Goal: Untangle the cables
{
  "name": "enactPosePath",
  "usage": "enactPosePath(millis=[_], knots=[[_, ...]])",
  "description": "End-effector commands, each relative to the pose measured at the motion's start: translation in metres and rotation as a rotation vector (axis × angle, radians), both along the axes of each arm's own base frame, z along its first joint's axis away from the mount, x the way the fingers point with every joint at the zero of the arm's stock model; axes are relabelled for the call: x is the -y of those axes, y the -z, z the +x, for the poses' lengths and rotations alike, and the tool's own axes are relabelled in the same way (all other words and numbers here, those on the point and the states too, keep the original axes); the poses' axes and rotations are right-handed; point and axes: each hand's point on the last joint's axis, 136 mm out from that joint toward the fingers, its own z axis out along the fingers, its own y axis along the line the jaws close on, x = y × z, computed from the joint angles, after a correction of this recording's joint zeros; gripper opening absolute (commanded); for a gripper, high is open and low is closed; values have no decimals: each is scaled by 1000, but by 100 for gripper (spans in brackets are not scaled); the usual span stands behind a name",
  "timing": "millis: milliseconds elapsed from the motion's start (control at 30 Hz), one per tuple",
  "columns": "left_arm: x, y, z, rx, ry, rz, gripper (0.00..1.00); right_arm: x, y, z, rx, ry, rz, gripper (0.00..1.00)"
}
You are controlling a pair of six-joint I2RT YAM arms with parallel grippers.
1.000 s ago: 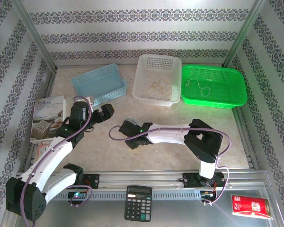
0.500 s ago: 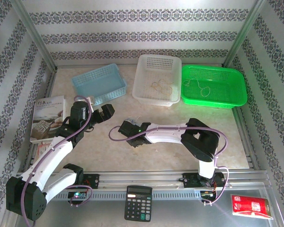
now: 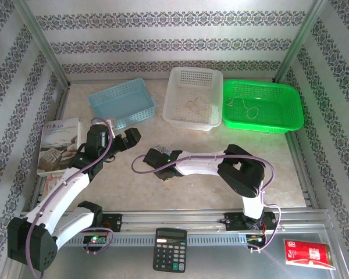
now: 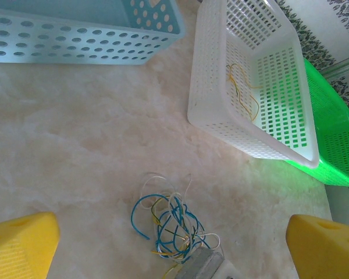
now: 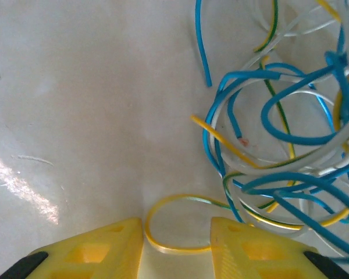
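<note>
We see the cables (image 4: pixel 171 226) lying in a loose tangle on the pale table (image 3: pixel 134 180), in front of the white basket (image 3: pixel 195 99) and between the two arms. The bundle mixes blue, yellow and whitish strands, looped over one another.

The right end effector (image 5: pixel 176 232) is down at the table beside the tangle, which spreads up and to the right in its wrist view. Its yellow fingers (image 5: pixel 104 250) stand a little apart, released rather than clenched. One yellow loop (image 5: pixel 174 249) at the edge of the bundle lies in the gap between them, and we cannot tell whether the pads touch it.

The left end effector (image 3: pixel 131 136) hangs above the table near the blue basket (image 3: pixel 122 103), spread wide and grasping nothing. In its wrist view the tangle lies on the table below, between its two fingertips (image 4: pixel 23 244).

A yellowish wire (image 3: pixel 193 106) lies alone in the white basket, and a whitish wire (image 3: pixel 244 107) lies in the green basket (image 3: pixel 262 107) just beside it. A book (image 3: pixel 59 145) rests at the left edge, and a calculator (image 3: pixel 170 250) and a red packet (image 3: pixel 310 254) sit near the arm bases.
</note>
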Motion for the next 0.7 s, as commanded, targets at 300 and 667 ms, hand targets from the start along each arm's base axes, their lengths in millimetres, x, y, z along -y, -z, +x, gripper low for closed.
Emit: enactPosePath(millis=[300, 667], knots=[[-3, -9, 0, 26, -14, -32, 100, -1, -2, -4, -20, -11, 2, 7], [3, -4, -2, 5, 14, -48, 100, -27, -91, 1, -119, -6, 377, 0]])
